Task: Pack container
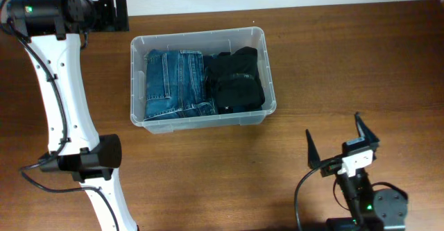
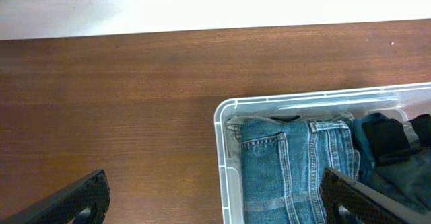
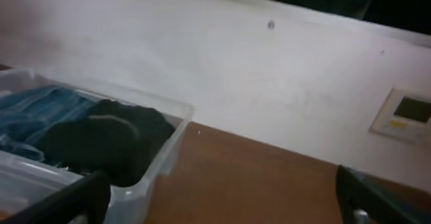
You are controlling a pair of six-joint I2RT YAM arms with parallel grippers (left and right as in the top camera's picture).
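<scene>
Container (image 1: 202, 124) check, hands first: left gripper (image 1: 116, 14), upper left overhead, is spread wide and empty; right gripper (image 1: 334, 125), lower right, same. Container sits upper centre, near the left gripper and well apart from the right, with jeans (image 1: 173, 78) and black clothing (image 1: 236, 78) folded side by side inside.

Reply: Looks near done. I'd come straight down inside the walls and press the clothes below the rim. No readable writing anywhere; the wall panel (image 3: 404, 113) is too blurry.

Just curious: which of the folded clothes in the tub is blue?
The jeans, at the tub's left in the overhead view; the garment beside them is black.
</scene>
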